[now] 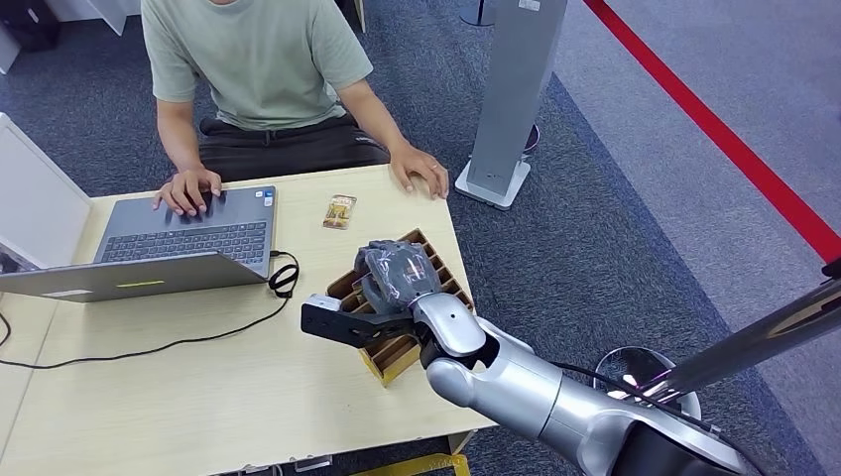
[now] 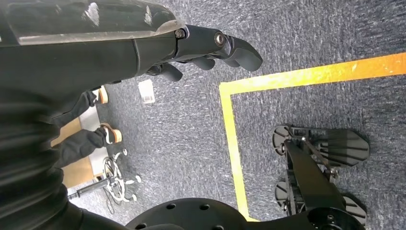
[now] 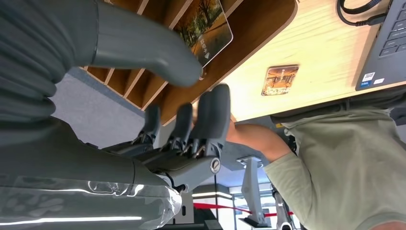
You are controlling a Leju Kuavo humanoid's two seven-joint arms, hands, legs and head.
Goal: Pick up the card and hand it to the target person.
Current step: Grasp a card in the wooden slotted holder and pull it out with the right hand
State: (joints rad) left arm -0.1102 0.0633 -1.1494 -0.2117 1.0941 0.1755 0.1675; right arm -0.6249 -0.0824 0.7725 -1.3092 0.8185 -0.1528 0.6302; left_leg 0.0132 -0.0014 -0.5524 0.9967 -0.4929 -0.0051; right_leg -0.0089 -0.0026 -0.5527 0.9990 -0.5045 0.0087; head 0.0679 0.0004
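A wooden slotted card rack (image 1: 393, 359) stands at the table's right edge. My right hand (image 1: 395, 276) hovers just over it, palm down. In the right wrist view a card (image 3: 207, 28) with an autumn-tree picture stands in a slot of the rack (image 3: 261, 33). The thumb (image 3: 143, 48) reaches close under that card, while the fingers (image 3: 210, 110) sit apart beyond the rack's edge, and nothing lies between them. Another small card (image 1: 339, 211) lies flat on the table near the person (image 1: 258, 59). My left hand (image 2: 201, 48) hangs over the carpet, holding nothing.
The person sits at the far side, one hand on an open laptop (image 1: 188, 233) and the other on the table corner (image 1: 421, 171). A black cable (image 1: 283, 278) loops beside the laptop. A grey pillar stand (image 1: 511, 99) is on the floor to the right.
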